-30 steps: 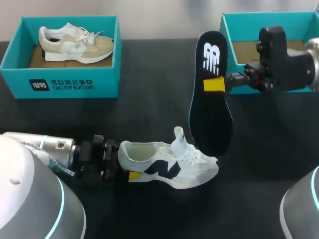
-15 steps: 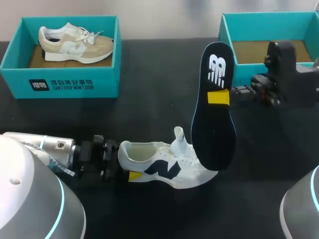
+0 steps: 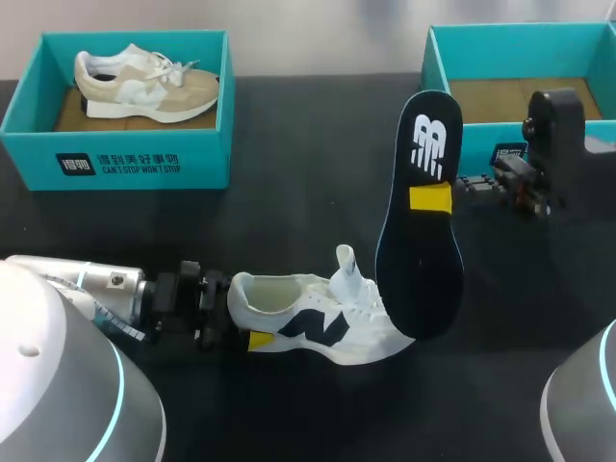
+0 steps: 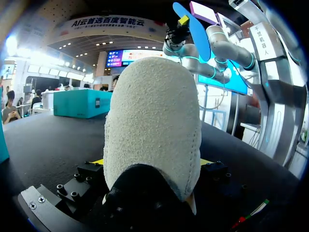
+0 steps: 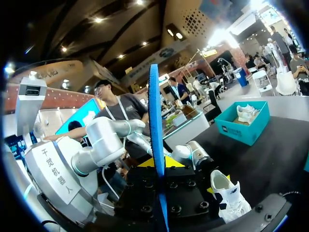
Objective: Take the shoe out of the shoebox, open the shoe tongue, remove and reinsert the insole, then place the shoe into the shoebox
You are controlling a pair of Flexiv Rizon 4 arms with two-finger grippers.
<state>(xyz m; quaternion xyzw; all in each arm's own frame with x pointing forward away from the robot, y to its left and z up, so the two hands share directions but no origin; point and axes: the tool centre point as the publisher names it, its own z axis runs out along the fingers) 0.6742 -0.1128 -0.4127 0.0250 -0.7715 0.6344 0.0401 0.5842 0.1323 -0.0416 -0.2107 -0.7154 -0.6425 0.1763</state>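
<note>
Well, the shoe (image 3: pixel 322 322) stands on its sole on the table (image 3: pixel 308 125), toward six o'clock from the middle in the head view. Its long axis runs nine to three: heel at nine, toe at three, dipping slightly toward four. The tongue is raised at the throat and the pale inside shows.

The insole (image 3: pixel 421 217) is out of the shoe and up in the air. Its long axis runs twelve to six, with the logo heel end at twelve and the toe end at six. That lower end hangs over the shoe's forefoot; I cannot tell whether they touch.

My left arm comes in low from eight o'clock and lies level along the table, wrist pointing to three. My left gripper (image 3: pixel 241 322) is clamped on the heel. In the left wrist view the heel fills the gap between my fingers, with a yellow sliver either side.

My right arm comes in from three o'clock, wrist level and pointing to nine. My right gripper (image 3: pixel 438 197) pinches the insole at mid-length from both faces. In the right wrist view the insole stands edge-on between my closed fingers.

The empty shoebox (image 3: pixel 500 43) sits at one o'clock, behind that wrist. Another box (image 3: pixel 115 144) at ten o'clock holds a beige shoe (image 3: pixel 144 85), toe to three.
</note>
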